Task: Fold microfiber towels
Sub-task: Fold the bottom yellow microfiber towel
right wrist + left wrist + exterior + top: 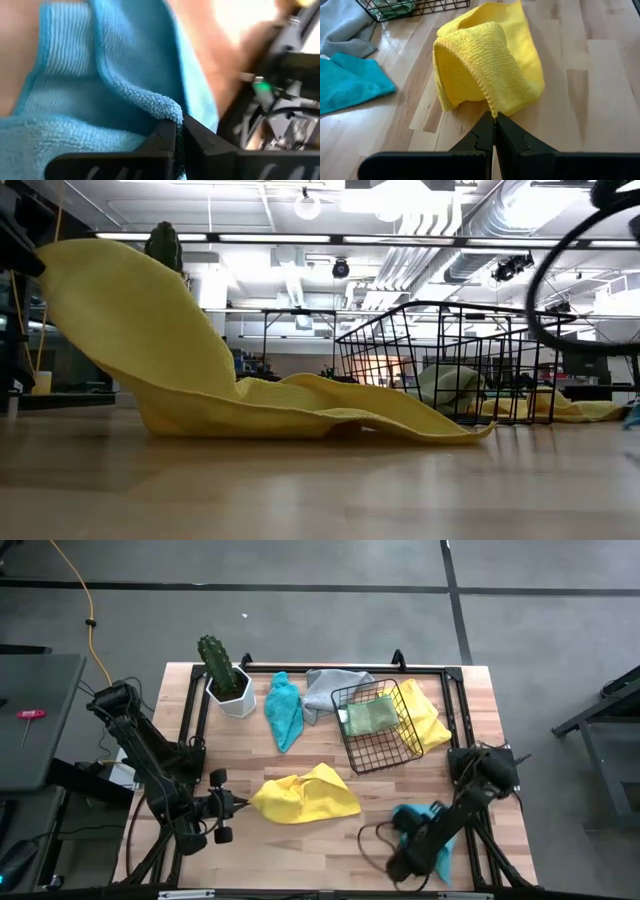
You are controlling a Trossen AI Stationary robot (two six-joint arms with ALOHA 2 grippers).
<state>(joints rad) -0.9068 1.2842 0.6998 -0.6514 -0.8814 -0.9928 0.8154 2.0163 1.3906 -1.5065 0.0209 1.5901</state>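
Yellow towel (490,70) corner between shut left jaws.

Potted cactus (222,675) at table (300,840) back-left; wire basket (378,730) right of centre.

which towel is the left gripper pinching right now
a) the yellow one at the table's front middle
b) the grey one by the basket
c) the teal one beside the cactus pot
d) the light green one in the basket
a: in the left wrist view the left gripper is shut on the raised edge of the yellow towel.
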